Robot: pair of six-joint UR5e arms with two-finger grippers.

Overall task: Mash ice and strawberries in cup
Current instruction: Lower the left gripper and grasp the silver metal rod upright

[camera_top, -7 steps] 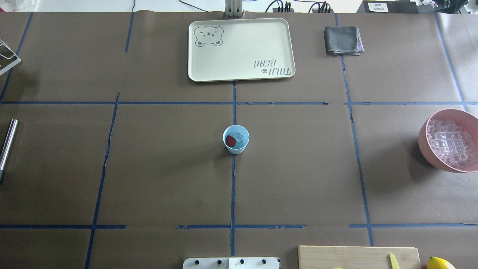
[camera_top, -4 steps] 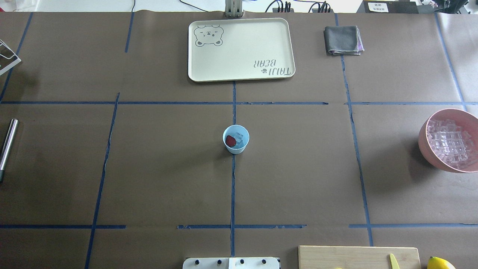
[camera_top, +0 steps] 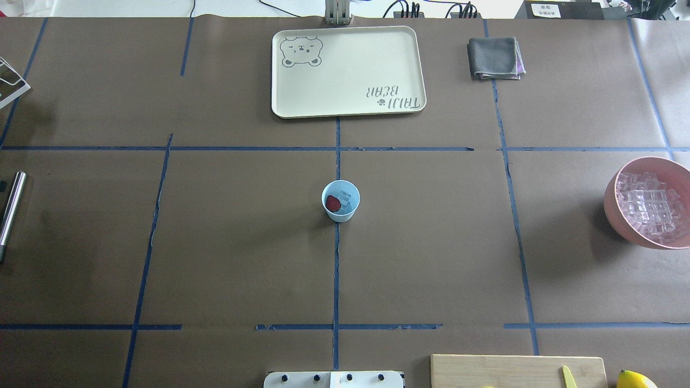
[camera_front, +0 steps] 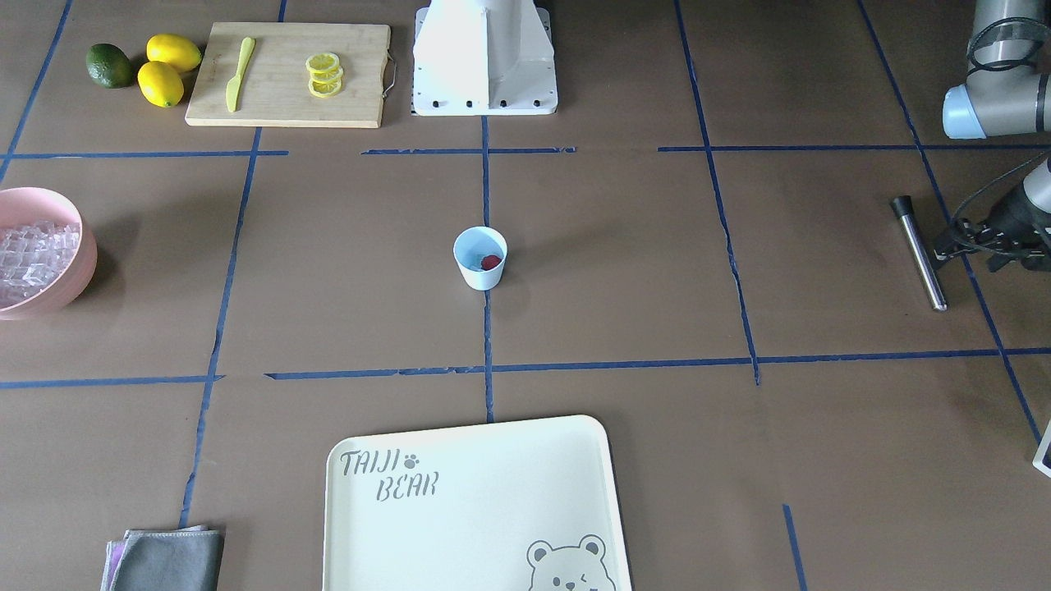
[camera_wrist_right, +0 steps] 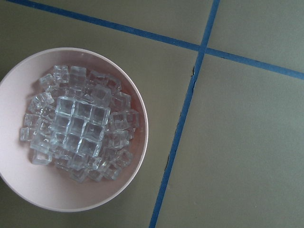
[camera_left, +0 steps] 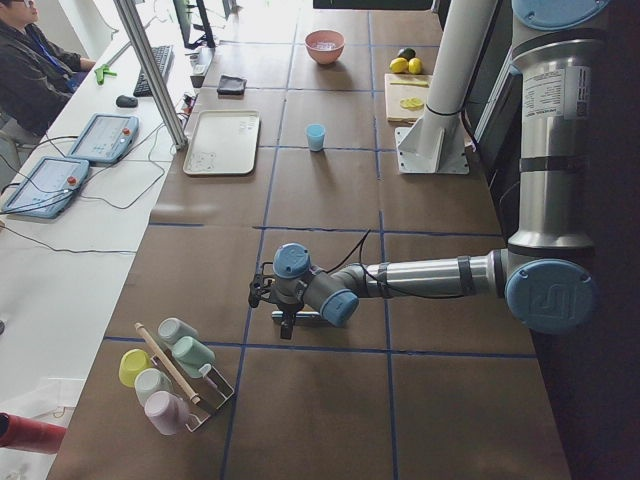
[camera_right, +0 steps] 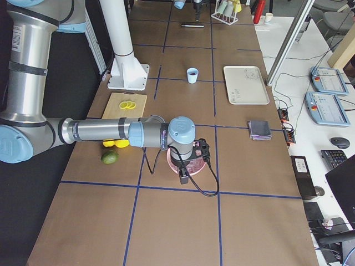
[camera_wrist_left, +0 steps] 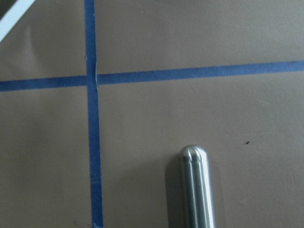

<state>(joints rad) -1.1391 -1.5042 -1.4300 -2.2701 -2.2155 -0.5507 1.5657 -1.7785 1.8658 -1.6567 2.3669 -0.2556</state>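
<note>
Small light-blue plastic cup (camera_top: 340, 201) upright at table ctr, holding bumpy red strawberry (camera_top: 333, 203) w/ clear ice cubes (camera_top: 346, 198). L gripper (camera_front: 944, 245) beside steel rod (camera_front: 920, 254); R gripper (camera_right: 191, 160) over pink bowl (camera_top: 614, 215). Both are spread wide open.

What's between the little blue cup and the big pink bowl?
Just bare brown table with one blue tape line crossing it, between cup and bowl. The overhead view shows it.

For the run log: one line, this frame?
cup: centre, strawberry, ice inside | rod: flat, ungrasped | left hand: near rod | right hand: over bowl
</note>
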